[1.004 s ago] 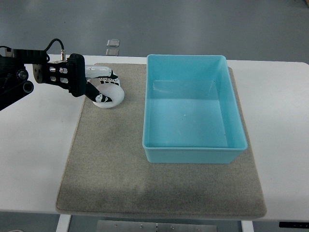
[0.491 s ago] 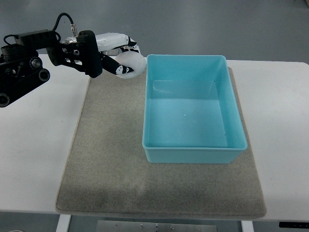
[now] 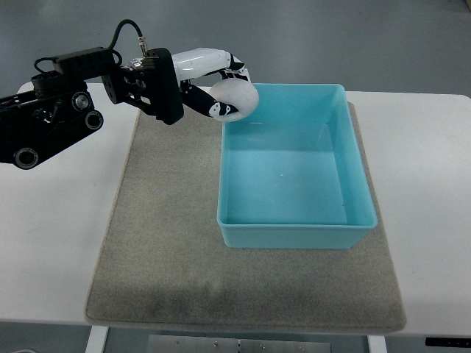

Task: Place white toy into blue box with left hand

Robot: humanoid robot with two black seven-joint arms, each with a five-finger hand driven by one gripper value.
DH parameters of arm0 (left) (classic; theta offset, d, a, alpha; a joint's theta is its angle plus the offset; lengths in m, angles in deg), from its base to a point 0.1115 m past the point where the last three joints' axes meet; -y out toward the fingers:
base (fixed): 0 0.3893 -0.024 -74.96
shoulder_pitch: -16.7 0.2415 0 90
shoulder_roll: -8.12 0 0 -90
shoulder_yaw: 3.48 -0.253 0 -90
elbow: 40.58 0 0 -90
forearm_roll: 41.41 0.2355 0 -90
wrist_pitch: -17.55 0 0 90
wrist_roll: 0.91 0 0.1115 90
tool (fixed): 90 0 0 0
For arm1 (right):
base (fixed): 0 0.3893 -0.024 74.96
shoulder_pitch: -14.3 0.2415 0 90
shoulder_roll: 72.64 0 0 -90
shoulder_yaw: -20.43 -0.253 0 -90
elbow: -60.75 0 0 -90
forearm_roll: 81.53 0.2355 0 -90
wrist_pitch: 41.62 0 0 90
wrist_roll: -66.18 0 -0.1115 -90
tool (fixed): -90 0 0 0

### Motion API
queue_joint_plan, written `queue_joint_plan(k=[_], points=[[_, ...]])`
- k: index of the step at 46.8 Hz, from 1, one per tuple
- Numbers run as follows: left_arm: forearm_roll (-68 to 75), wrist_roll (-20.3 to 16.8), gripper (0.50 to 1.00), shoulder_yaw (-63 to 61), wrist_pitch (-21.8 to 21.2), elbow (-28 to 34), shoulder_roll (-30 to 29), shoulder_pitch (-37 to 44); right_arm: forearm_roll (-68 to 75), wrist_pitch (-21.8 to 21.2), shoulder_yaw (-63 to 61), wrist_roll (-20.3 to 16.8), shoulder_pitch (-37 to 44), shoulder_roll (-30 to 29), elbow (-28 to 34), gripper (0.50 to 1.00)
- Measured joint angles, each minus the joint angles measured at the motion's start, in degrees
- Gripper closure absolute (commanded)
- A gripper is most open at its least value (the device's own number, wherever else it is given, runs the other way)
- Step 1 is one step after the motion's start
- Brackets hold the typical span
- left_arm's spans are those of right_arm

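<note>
We see the left hand (image 3: 210, 81) reaching in from the left edge, its fingers (image 3: 210, 62) wrapped around the white toy (image 3: 234, 99), a round ball-like piece held in the air. The toy hangs over the far-left corner of the blue box (image 3: 294, 235), just above its rim. The box sits on a grey mat (image 3: 162, 243) spread across the white table (image 3: 59, 235).
</note>
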Motion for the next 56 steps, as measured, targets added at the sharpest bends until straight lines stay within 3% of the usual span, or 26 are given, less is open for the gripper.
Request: queue_joint_plan(k=[6, 17, 27, 30, 31, 56], points=[[0.0, 0.0, 0.842, -0.5, 0.0, 0.1, 1.0, 0.3, 0.0, 0.0, 0.0, 0.0, 0.0, 0.0, 0.0, 0.564], [-0.2, 0.0, 0.829, -0.8, 0.0, 1.0, 3.6, 1.5, 0.0, 0.0, 0.0, 0.0, 0.0, 0.0, 0.0, 0.564], [-0.3, 0.0, 0.71, -0.9, 0.0, 1.1, 4.8, 2.7, 0.0, 0.0, 0.0, 0.0, 0.0, 0.0, 0.0, 0.564], [-0.4, -0.1, 0.585, -0.9, 0.0, 1.1, 4.9, 2.9, 0.0, 0.0, 0.0, 0.0, 0.0, 0.0, 0.0, 0.564], [-0.4, -0.2, 0.572, -0.9, 0.0, 1.1, 4.9, 3.0, 0.0, 0.0, 0.0, 0.0, 0.0, 0.0, 0.0, 0.564], [-0.5, -0.4, 0.544, -0.9, 0.0, 1.1, 4.8, 3.6, 0.0, 0.0, 0.0, 0.0, 0.0, 0.0, 0.0, 0.564]])
